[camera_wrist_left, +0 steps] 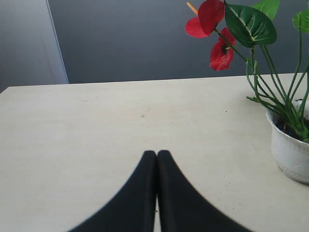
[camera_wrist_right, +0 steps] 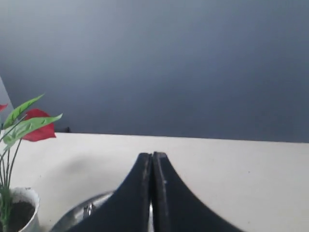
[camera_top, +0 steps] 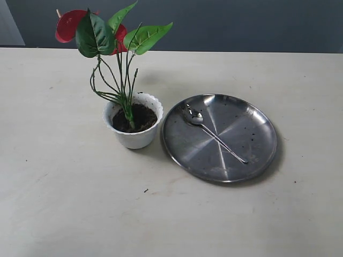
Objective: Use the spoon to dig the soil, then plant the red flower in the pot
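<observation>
The white scalloped pot (camera_top: 134, 128) stands left of centre, filled with dark soil (camera_top: 140, 116). The red flower (camera_top: 71, 25) stands upright in it, its stems (camera_top: 124, 88) set into the soil. The silver spoon (camera_top: 214, 135) lies across the steel plate (camera_top: 257, 155), bowl toward the pot. Neither gripper shows in the exterior view. My left gripper (camera_wrist_left: 157, 153) is shut and empty over bare table, with the pot (camera_wrist_left: 289, 150) and blooms (camera_wrist_left: 207, 17) off to one side. My right gripper (camera_wrist_right: 152, 155) is shut and empty too, with the plate's rim (camera_wrist_right: 72, 217) and the pot (camera_wrist_right: 26, 198) beyond it.
The pale table (camera_top: 69, 203) stretches wide around pot and plate, with a few dark crumbs (camera_top: 145, 190) on it. A dark grey wall (camera_top: 241, 24) runs behind the far table edge.
</observation>
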`<action>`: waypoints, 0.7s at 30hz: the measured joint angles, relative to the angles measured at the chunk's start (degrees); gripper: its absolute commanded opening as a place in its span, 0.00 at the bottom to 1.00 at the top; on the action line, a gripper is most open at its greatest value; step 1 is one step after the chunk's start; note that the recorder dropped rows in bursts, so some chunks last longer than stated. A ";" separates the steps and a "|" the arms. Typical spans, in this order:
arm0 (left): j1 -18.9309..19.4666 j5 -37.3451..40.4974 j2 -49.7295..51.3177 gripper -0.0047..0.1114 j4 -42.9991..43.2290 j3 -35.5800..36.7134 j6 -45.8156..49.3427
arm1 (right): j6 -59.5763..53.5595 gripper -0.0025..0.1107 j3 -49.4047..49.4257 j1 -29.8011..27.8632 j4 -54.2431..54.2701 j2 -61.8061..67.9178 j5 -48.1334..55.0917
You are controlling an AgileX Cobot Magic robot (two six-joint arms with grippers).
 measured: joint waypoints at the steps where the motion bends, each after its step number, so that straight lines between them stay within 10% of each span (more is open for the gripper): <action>1: 0.00 0.00 0.00 0.04 0.00 0.00 0.00 | 0.00 0.02 0.00 -0.16 -0.44 0.00 -1.36; 21: 0.00 0.00 0.00 0.04 0.00 0.00 0.00 | -0.12 0.02 11.71 -21.56 1.27 -8.06 4.11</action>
